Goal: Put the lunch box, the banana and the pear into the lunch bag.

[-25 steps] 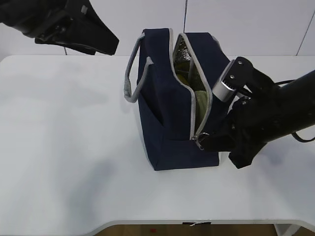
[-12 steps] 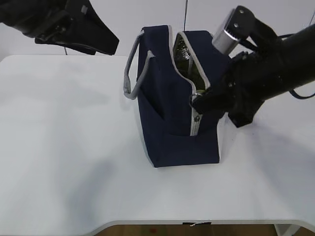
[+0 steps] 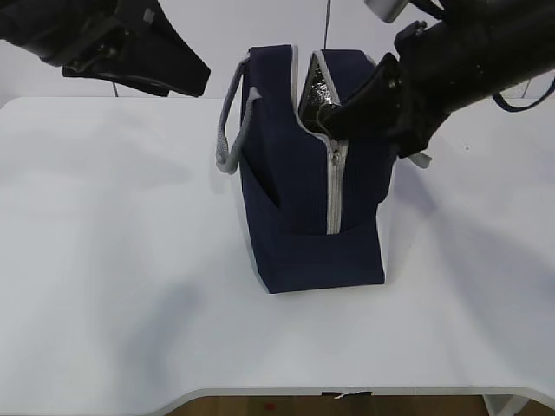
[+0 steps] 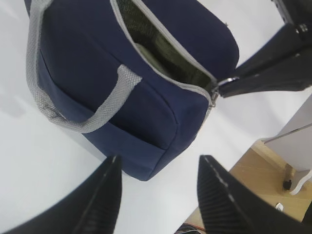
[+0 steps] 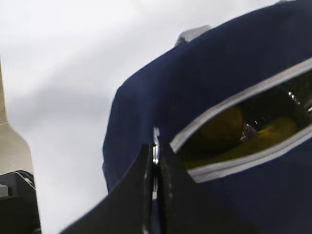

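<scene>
The dark navy lunch bag [image 3: 295, 217] stands mid-table with its grey zipper shut up the near end and still open along the top. My right gripper [image 3: 340, 130] is shut on the zipper pull [image 5: 155, 141] at the bag's top near corner. Through the slit the right wrist view shows a rounded yellow pear [image 5: 220, 127] and a longer yellow banana [image 5: 275, 130]. A pale green surface, the lunch box [image 4: 158, 61], lies inside in the left wrist view. My left gripper [image 4: 160, 161] hangs open, off the bag's handle side, holding nothing.
The white table [image 3: 113, 260] spreads around the bag. The left arm [image 3: 113, 43] hangs over the far left corner. A grey handle [image 3: 227, 130] loops out on the bag's left side. The table's edge and wooden floor [image 4: 263, 170] show past the bag.
My right gripper has risen and moved toward the back with the zipper pull, closing the zipper up the bag's near end. The opening has narrowed. The left arm has not moved.
</scene>
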Tool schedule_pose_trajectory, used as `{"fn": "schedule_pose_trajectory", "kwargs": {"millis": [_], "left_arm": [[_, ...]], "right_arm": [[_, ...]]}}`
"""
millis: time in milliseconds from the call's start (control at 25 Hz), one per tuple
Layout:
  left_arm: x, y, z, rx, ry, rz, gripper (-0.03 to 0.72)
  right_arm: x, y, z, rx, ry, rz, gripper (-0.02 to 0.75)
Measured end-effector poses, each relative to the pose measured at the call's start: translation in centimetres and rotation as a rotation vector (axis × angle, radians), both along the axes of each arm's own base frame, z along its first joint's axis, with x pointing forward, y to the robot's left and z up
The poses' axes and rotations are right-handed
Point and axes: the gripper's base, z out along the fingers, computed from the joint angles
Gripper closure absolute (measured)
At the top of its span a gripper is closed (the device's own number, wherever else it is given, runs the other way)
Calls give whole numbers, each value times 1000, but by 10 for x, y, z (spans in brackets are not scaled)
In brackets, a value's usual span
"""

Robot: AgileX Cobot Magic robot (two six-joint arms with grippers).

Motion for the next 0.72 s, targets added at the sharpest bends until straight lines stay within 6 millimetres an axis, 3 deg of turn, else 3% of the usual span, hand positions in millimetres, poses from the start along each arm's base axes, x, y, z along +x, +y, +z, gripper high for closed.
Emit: {"fn": "schedule_pose_trajectory", "kwargs": {"millis": [360, 720], "left_arm": [[0, 0, 0, 0, 0, 0, 307], [0, 0, 0, 0, 0, 0, 307]], "right_arm": [[22, 8, 17, 51, -42, 2, 731], [49, 16, 20, 86, -61, -12, 731]]}}
